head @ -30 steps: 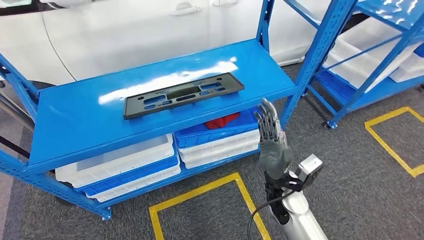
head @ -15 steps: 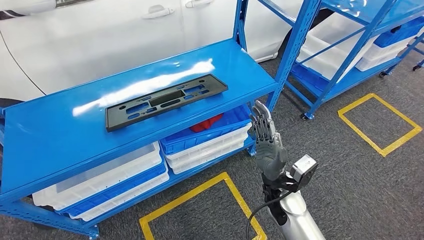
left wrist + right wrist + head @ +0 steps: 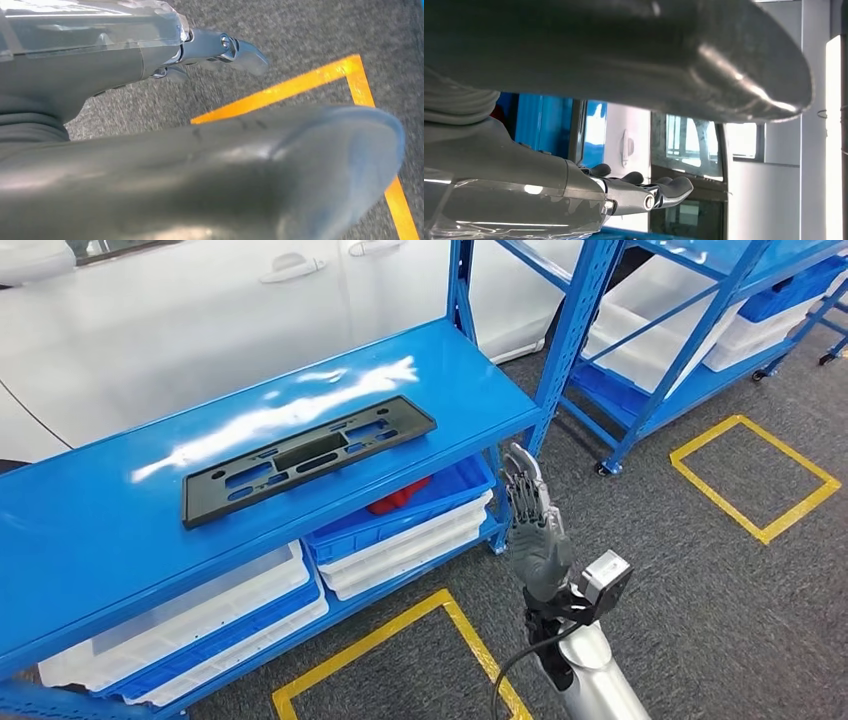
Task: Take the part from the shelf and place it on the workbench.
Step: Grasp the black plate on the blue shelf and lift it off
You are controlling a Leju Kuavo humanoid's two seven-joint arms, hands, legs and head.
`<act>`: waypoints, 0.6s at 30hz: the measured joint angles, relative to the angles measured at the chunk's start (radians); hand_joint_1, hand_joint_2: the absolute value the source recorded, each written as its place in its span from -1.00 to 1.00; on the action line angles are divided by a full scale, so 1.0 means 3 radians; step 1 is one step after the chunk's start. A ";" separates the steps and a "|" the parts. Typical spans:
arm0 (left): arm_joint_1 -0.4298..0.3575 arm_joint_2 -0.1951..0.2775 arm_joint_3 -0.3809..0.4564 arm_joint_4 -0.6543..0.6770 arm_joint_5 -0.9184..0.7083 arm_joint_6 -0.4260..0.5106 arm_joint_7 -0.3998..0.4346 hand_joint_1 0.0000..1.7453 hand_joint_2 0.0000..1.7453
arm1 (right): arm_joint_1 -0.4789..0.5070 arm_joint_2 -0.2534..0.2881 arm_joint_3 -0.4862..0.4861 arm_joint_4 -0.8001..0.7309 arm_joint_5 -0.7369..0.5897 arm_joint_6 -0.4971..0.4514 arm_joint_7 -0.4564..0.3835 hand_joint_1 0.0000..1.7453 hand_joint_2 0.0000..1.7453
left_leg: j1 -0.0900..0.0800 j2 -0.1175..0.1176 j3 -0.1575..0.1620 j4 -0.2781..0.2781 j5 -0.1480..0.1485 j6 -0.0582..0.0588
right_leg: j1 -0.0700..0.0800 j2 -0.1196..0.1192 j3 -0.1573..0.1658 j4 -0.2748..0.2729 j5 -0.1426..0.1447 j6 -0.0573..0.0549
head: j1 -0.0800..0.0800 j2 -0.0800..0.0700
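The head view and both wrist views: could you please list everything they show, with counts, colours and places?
Flat black plastic part with cut-outs: one, black, lying on the top shelf.
Blue metal shelf rack: one, blue, in front of the robot.
Second blue rack: one, blue, further right.
Shallow plastic bins: several, white and blue, on the lower shelves.
Red object: one, red, in a blue bin.
White car: one, white, behind the rack.
Yellow floor tape: yellow, on grey carpet.
Right robot hand: grey, raised, fingers apart, holding nothing.
Left robot hand: grey, over the floor.

White car (image 3: 150, 320), yellow floor tape (image 3: 755, 480)
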 joint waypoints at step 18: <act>0.0011 0.0005 0.0000 0.0014 -0.0002 0.0010 0.0012 -1.00 -1.00 | -0.0031 0.0008 0.0004 0.0111 0.0212 0.0048 -0.0097 -1.00 -1.00 | 0.0014 -0.0055 -0.0431 -0.0010 0.0370 0.0120 | -0.0002 0.0044 0.0065 0.0351 -0.0418 0.0132 | 0.0001 0.0000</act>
